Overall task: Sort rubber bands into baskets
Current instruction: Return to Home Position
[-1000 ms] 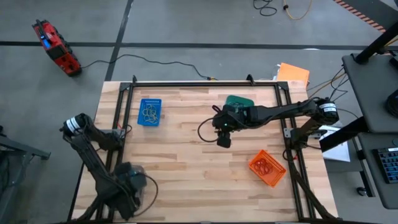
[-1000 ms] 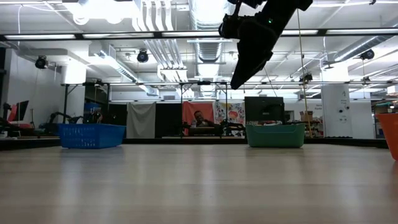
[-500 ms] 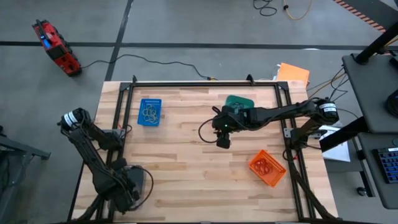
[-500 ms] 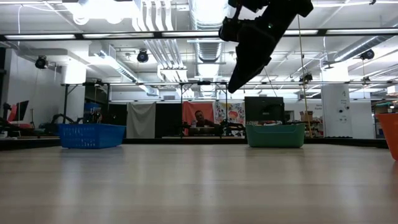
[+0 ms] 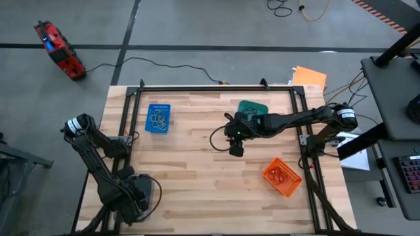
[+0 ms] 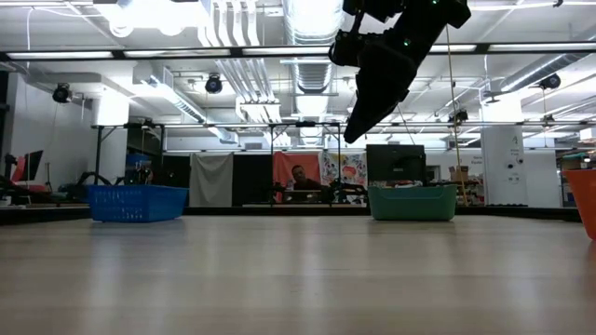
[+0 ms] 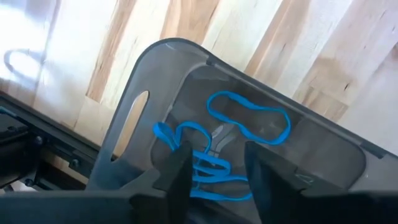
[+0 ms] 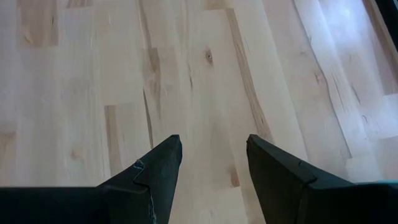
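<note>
My left gripper (image 5: pixel 133 194) is open just above the clear-grey basket (image 5: pixel 151 190) at the table's near left. Several blue rubber bands (image 7: pixel 249 121) lie on that basket's floor, below and between my fingers (image 7: pixel 214 180); I cannot tell whether a fingertip touches one. My right gripper (image 5: pixel 235 148) is open and empty, high above bare wood at the table's middle (image 8: pixel 211 155), and it also shows in the low view (image 6: pixel 352 135). The blue basket (image 5: pixel 157 118) holds tan and yellow bands. The orange basket (image 5: pixel 282 177) holds orange-red bands. The teal basket (image 5: pixel 253 107) stands at the far side.
A black frame (image 5: pixel 210 88) runs along the table's edges. A dark cable loop (image 5: pixel 214 137) hangs by my right wrist. A flat orange sheet (image 5: pixel 309 77) lies beyond the far right corner. Bare wood (image 5: pixel 197 177) lies between the baskets.
My left arm has shifted a little over the clear-grey basket and then kept still. My right gripper has stayed nearly in place above the table's middle.
</note>
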### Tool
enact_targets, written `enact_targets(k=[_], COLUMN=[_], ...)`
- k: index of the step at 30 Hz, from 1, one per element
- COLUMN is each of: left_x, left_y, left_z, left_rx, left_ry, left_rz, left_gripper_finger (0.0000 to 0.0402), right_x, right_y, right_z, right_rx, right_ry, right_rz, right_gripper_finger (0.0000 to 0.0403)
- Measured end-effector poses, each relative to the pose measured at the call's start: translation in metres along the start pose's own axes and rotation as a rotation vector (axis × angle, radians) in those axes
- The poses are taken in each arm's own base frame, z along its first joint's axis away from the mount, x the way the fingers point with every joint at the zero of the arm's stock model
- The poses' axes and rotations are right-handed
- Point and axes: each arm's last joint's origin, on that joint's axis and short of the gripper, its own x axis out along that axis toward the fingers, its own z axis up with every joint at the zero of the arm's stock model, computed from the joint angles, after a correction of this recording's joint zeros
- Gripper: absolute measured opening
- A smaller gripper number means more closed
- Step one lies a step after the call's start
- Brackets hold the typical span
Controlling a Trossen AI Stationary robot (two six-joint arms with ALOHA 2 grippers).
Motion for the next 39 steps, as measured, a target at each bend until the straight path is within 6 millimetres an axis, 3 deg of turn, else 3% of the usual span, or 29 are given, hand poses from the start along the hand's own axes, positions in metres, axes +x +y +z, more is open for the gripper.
enact_targets(k=[8, 14, 16, 21, 25, 28, 32, 39], left_x=[0.000, -0.002, -0.004, -0.021, -0.036, -0.040, -0.034, -0.016], left_y=[-0.002, -0.013, -0.021, -0.048, -0.047, -0.039, -0.029, -0.015], left_z=[0.000, 0.000, 0.003, 0.019, 0.030, 0.043, 0.066, 0.104], left_rx=[-0.014, -0.048, -0.014, 0.247, 0.379, 0.369, 0.392, 0.340], left_ry=[0.000, 0.031, -0.064, -0.595, -0.949, -1.088, -1.084, -1.037], left_rz=[-0.020, -0.137, -0.209, -0.386, -0.219, -0.034, 0.096, 0.170], left_gripper_finger=[0.0133, 0.0133, 0.0133, 0.0133, 0.0133, 0.0133, 0.0132, 0.0132], right_x=[0.000, 0.000, 0.001, 0.001, -0.001, -0.003, -0.006, -0.008], right_y=[0.000, 0.003, 0.006, 0.017, 0.028, 0.036, 0.040, 0.040], right_z=[0.001, 0.004, 0.004, 0.006, 0.010, 0.014, 0.018, 0.024], right_rx=[-0.017, -0.036, -0.064, -0.147, -0.212, -0.262, -0.311, -0.339], right_ry=[-0.012, -0.047, -0.069, -0.137, -0.203, -0.261, -0.321, -0.386], right_rz=[0.000, 0.003, 0.008, 0.025, 0.042, 0.051, 0.052, 0.040], right_gripper_finger=[0.0178, 0.0178, 0.0178, 0.0178, 0.0178, 0.0178, 0.0178, 0.0178])
